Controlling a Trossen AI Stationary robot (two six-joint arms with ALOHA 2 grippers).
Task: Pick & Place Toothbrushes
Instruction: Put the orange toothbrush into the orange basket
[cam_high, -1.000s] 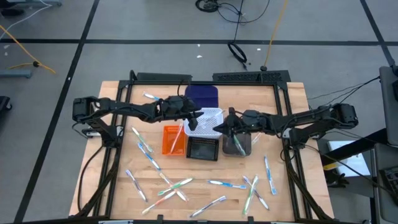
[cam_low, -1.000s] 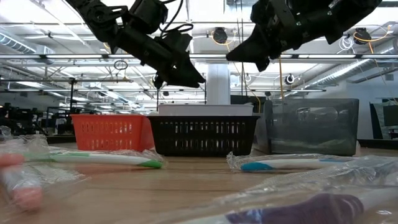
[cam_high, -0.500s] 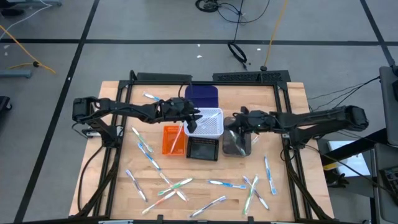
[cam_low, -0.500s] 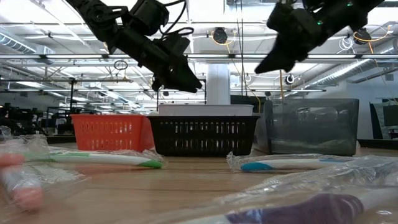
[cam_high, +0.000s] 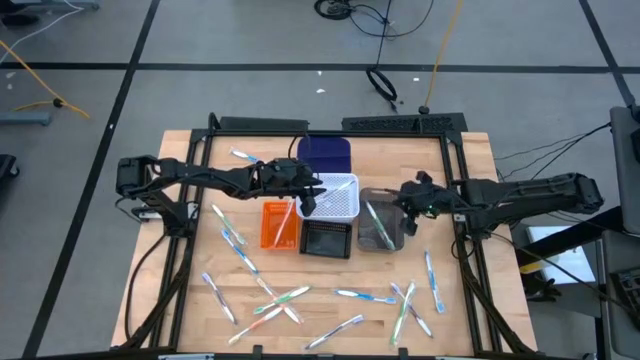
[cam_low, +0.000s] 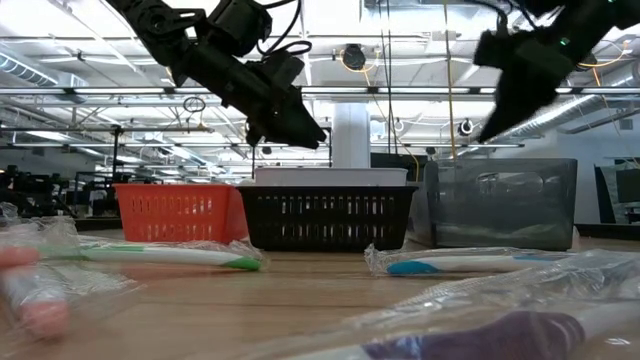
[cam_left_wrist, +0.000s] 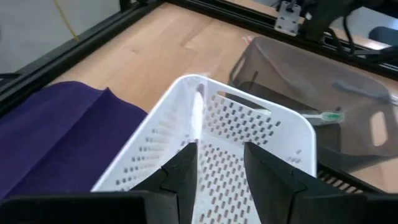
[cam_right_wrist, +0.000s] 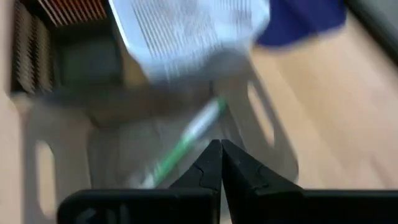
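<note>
My left gripper (cam_high: 308, 196) (cam_left_wrist: 221, 168) hovers open over the left wall of the white bin (cam_high: 338, 196). A whitish toothbrush (cam_left_wrist: 196, 118) lies inside, slanted toward the bin's far right corner, just ahead of one finger. My right gripper (cam_high: 406, 216) (cam_right_wrist: 221, 163) is shut and holds nothing; it hangs by the right end of the grey bin (cam_high: 380, 230). A green toothbrush (cam_high: 375, 222) (cam_right_wrist: 186, 142) lies slanted in that bin. Another toothbrush (cam_high: 285, 222) rests in the orange bin (cam_high: 276, 226). Several wrapped toothbrushes (cam_high: 365, 296) lie loose on the near half of the table.
A black bin (cam_high: 326, 240) stands between the orange and grey bins, and a dark blue bin (cam_high: 326, 155) sits behind the white one. One toothbrush (cam_high: 244, 155) lies at the far left. More lie near the right edge (cam_high: 432, 280) and at the left (cam_high: 238, 250).
My right gripper has drawn back from over the grey bin toward the table's right edge. It has turned as it went and stayed shut. My left gripper has kept its place over the white bin.
</note>
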